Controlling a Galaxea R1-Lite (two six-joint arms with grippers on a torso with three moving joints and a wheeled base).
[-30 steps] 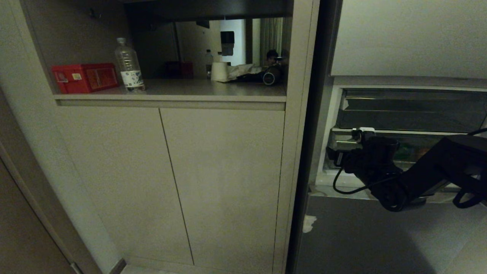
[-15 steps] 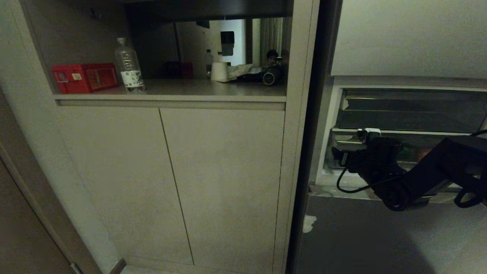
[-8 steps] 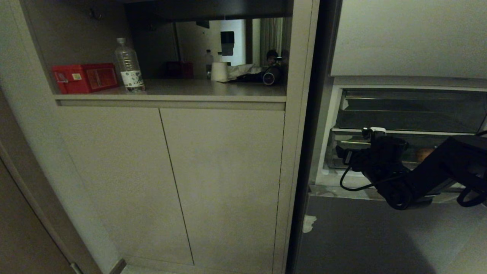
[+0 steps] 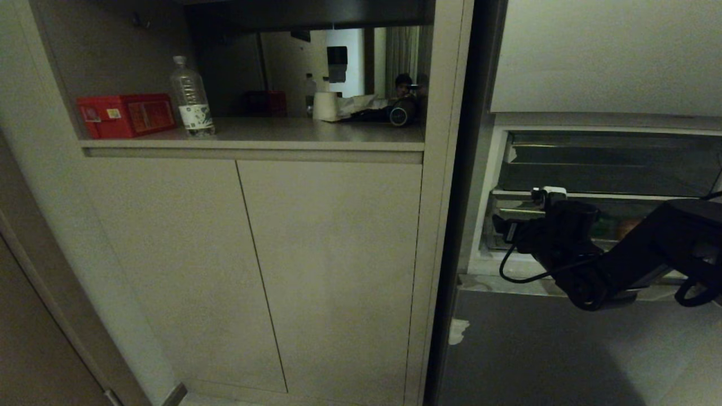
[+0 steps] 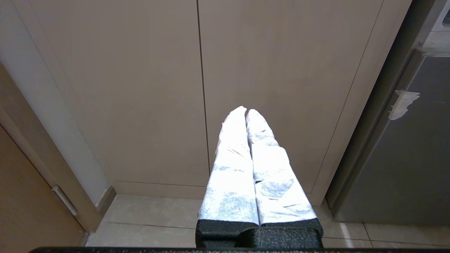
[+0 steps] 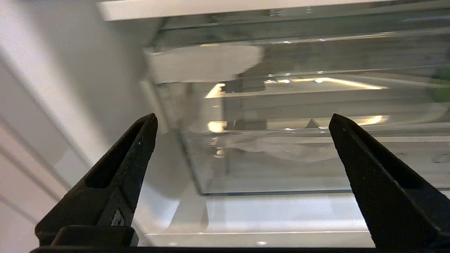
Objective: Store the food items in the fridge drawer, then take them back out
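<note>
The fridge drawer (image 6: 281,165) is a clear plastic bin low in the open fridge, and its front (image 4: 620,211) also shows in the head view. My right gripper (image 6: 242,116) hangs open just before the drawer's left front corner, with nothing between its black fingers (image 6: 123,158). The head view shows that gripper (image 4: 502,226) at the drawer's left end. A tan-brown food item (image 4: 627,227) shows faintly through the drawer front. A green food item (image 6: 443,93) peeks in at the edge of the right wrist view. My left gripper (image 5: 245,109) is shut, empty, parked facing the cabinet doors.
A smoky dark tray (image 4: 609,163) sits above the drawer. A grey lower fridge front (image 4: 564,349) with a white tape scrap (image 4: 458,331) lies below. To the left, a beige cabinet (image 4: 327,270) has a shelf holding a red box (image 4: 125,115), a water bottle (image 4: 192,101) and a paper roll (image 4: 324,106).
My right gripper edged slightly right along the drawer front, then slid back a little to the left. Its jaws stayed open. The left gripper is unchanged.
</note>
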